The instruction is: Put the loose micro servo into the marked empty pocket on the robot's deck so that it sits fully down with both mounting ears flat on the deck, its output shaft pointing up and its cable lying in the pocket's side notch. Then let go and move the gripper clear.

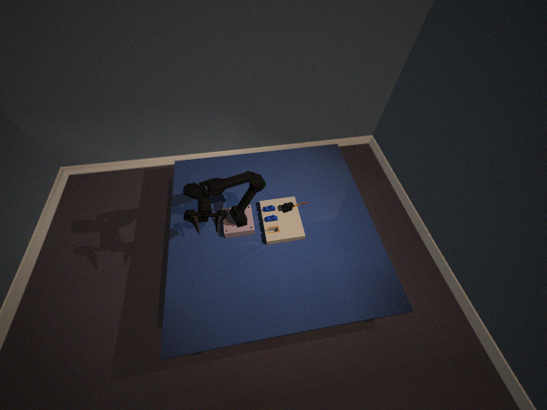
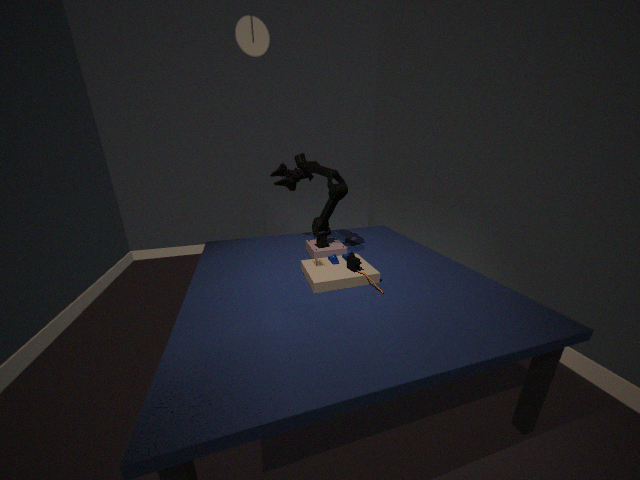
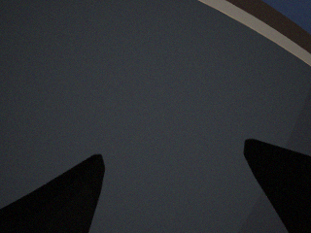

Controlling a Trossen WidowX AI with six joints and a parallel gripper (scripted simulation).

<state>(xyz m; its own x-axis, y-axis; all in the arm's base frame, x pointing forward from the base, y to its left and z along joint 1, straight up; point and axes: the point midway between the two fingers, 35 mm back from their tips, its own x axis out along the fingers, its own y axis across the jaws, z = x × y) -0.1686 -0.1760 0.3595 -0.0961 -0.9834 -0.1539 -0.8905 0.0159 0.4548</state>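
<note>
The loose micro servo [image 1: 287, 207] [image 2: 353, 262] is black and lies on the cream deck [image 1: 291, 230] [image 2: 336, 280], near the edge away from the arm base. Its orange cable [image 1: 301, 203] [image 2: 373, 283] runs out past that edge. Which way its output shaft points is too small to tell. The marked pocket [image 1: 272, 229] [image 2: 317, 262] is empty, with an orange outline, near a deck corner on the arm's side. My gripper [image 1: 208, 231] [image 2: 273, 179] [image 3: 174, 154] is open and empty, high up and well away from servo and deck. The wrist view shows only wall, floor and a table corner beyond the fingers.
Two blue servos [image 1: 268, 207] [image 1: 270, 218] sit in the deck in a row with the pocket. The arm stands on a pinkish base block [image 1: 238, 233] [image 2: 326, 253] right beside the deck. Both stand on a blue table [image 1: 273, 282] [image 2: 289, 341].
</note>
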